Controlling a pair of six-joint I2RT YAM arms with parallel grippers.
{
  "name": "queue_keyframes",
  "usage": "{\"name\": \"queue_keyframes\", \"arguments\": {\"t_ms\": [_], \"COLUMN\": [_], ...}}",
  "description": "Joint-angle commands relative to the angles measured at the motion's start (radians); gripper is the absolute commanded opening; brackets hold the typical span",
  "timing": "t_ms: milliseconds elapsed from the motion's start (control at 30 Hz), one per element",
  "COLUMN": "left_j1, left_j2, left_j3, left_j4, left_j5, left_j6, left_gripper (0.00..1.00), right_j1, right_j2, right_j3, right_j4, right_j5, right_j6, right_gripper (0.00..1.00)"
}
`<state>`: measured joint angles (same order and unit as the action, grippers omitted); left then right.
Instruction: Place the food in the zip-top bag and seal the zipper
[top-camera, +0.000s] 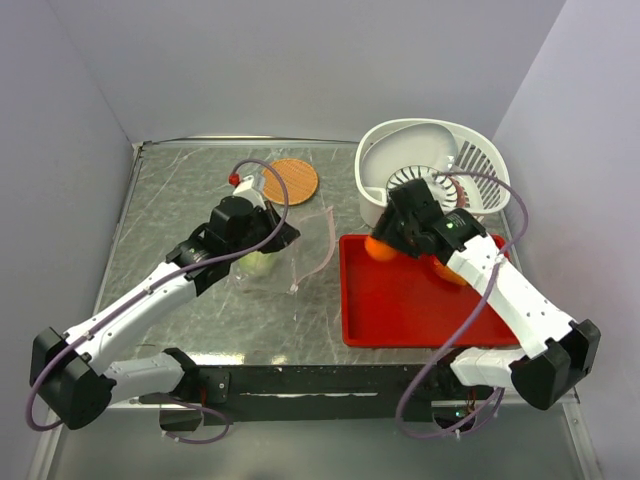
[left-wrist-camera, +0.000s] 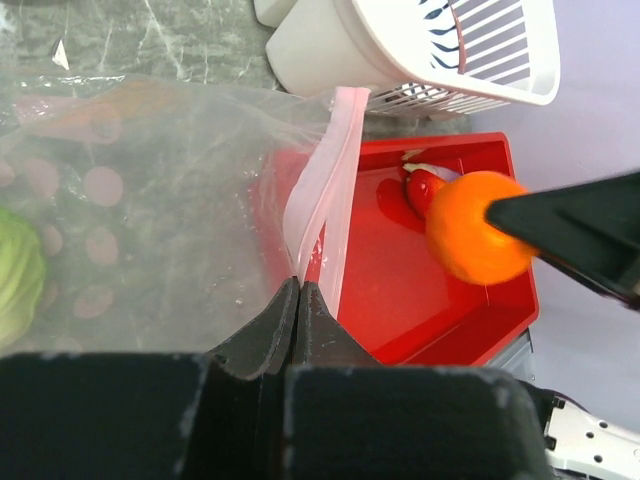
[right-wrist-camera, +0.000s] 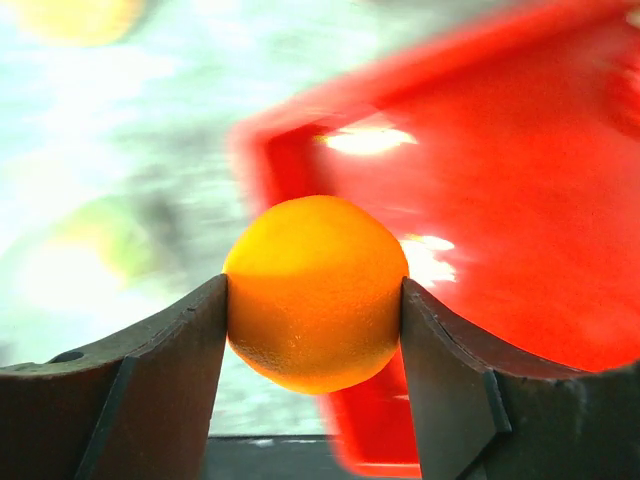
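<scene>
- Currently, right claw (right-wrist-camera: 314, 288) is pinching the orange ball (right-wrist-camera: 315, 335) mid-width; probably light, slip-prone.
- Left claw (left-wrist-camera: 300, 305) is pinching the floppy zip-top bag (left-wrist-camera: 170, 220) at its zipper (left-wrist-camera: 335, 160).

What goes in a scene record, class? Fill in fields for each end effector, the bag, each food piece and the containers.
Left end effector: shut on the zipper at the zip-top bag mouth
Right end effector: shut on the orange ball, over the red tray
Green ball: seen through the bag's plastic
Red fruit: lying in the tray
White basket: behind the tray
</scene>
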<state>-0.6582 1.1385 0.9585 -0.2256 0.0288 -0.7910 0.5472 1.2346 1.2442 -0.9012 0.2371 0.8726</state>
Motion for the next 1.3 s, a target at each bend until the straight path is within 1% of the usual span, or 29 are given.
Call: {"name": "queue_keyframes", "arguments": {"t_ms": [0,133,267,333,400,433,467,533,567,633,667,767,800,933,967,1000,1100,1133,1200,1233,1267], "left_j1": [0.002,0.002,0.002,0.002,0.002,0.002,0.002,0.002,0.002,0.002,0.003,0.002,0.002,0.003,0.003,0.005,0.008,0.008,0.009,0.011,0.014], "left_j2": [0.021,0.044,0.050,0.044,0.038,0.035,0.030,0.032,0.032,0.033,0.032,0.030,0.029,0.024,0.024,0.021,0.006,-0.005,-0.016,-0.023,-0.025], "left_j3": [0.069,0.095,0.109,0.109,0.108,0.108,0.109,0.111,0.112,0.114,0.111,0.108,0.105,0.102,0.102,0.103,0.092,0.088,0.080,0.077,0.075], "left_j4": [0.012,0.015,0.020,0.022,0.020,0.022,0.022,0.020,0.020,0.019,0.025,0.029,0.029,0.035,0.034,0.028,0.025,0.025,0.019,0.016,0.014], "left_j5": [-0.001,0.019,0.022,0.019,0.011,0.008,0.008,0.006,0.008,0.008,0.008,0.006,0.005,0.008,0.006,0.005,0.002,0.000,-0.006,-0.004,-0.004], "left_j6": [-0.011,-0.017,-0.022,-0.027,-0.028,-0.028,-0.028,-0.027,-0.025,-0.025,-0.025,-0.025,-0.025,-0.024,-0.022,-0.019,-0.013,-0.011,-0.004,-0.001,0.001], "left_gripper": [0.01,0.01,0.01,0.01,0.01,0.01,0.01,0.01,0.01,0.01,0.01,0.01,0.01,0.01,0.01,0.01,0.01,0.01,0.01,0.01,0.01], "right_j1": [0.108,0.175,0.203,0.204,0.203,0.201,0.203,0.200,0.203,0.206,0.209,0.212,0.212,0.212,0.212,0.211,0.179,0.131,0.056,-0.026,-0.062], "right_j2": [0.025,0.081,0.163,0.181,0.212,0.219,0.232,0.239,0.238,0.236,0.233,0.229,0.226,0.186,0.175,0.161,0.097,0.056,0.007,-0.051,-0.082], "right_j3": [0.130,0.170,0.183,0.172,0.169,0.169,0.170,0.170,0.170,0.175,0.181,0.192,0.192,0.184,0.182,0.178,0.118,0.091,-0.023,-0.066,-0.154], "right_j4": [0.154,0.246,0.304,0.350,0.367,0.373,0.381,0.396,0.409,0.413,0.407,0.378,0.372,0.335,0.294,0.265,0.141,0.113,0.058,0.051,0.053], "right_j5": [-0.031,-0.050,-0.056,-0.074,-0.074,-0.076,-0.079,-0.096,-0.101,-0.102,-0.095,-0.081,-0.075,-0.029,-0.004,0.078,0.191,0.226,0.228,0.219,0.220], "right_j6": [-0.012,0.015,0.028,0.035,0.043,0.042,0.042,0.037,0.034,0.020,0.016,0.006,0.006,0.014,0.014,0.017,0.048,0.071,0.092,0.112,0.121], "right_gripper": [0.02,0.04,0.14,0.16,0.20,0.24,0.37,0.47,0.61,0.73,0.84,0.97,1.00,1.00,1.00,1.00,1.00,1.00,1.00,1.00,0.99]}}
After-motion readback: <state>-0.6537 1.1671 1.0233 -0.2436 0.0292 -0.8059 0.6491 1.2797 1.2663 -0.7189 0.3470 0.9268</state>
